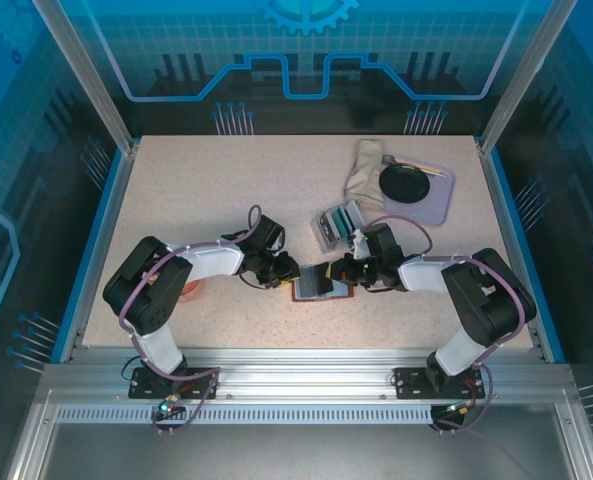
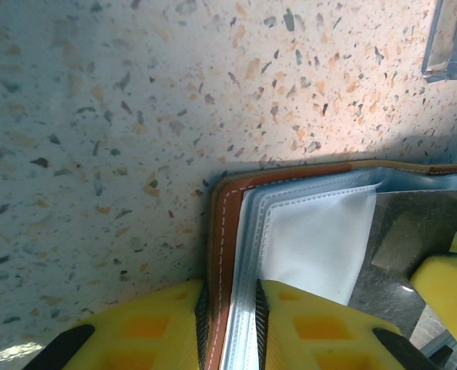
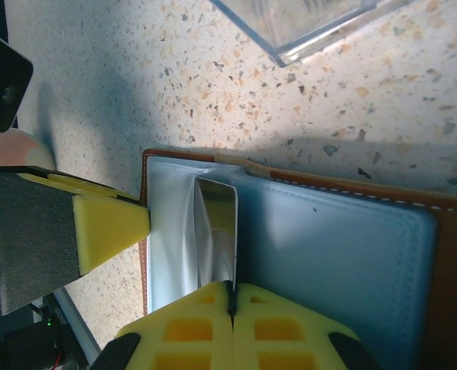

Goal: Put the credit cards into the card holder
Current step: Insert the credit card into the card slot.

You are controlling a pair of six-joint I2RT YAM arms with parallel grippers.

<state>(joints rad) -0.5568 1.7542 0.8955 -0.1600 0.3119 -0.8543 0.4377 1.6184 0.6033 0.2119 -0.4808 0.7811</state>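
Step in hand: inserting a card. The left gripper [image 2: 232, 312] is clamped on the left edge of the holder [image 2: 251, 223], which lies open mid-table between the arms. The right gripper [image 3: 230, 297] is closed on a grey card [image 3: 216, 231], which stands edge-on at a pocket mouth. The next move appears to be sliding the card in, square to the slot. More cards [image 1: 341, 220] sit in the clear tray [image 1: 321, 233] just beyond. Nothing obstructs.

Both arms bend low and meet near the middle of the table [image 1: 176, 180]. The left gripper [image 2: 232, 312] pinches the holder [image 2: 225, 223] by its edge. The right gripper [image 3: 230, 294] squeezes a thin card [image 3: 216, 231].
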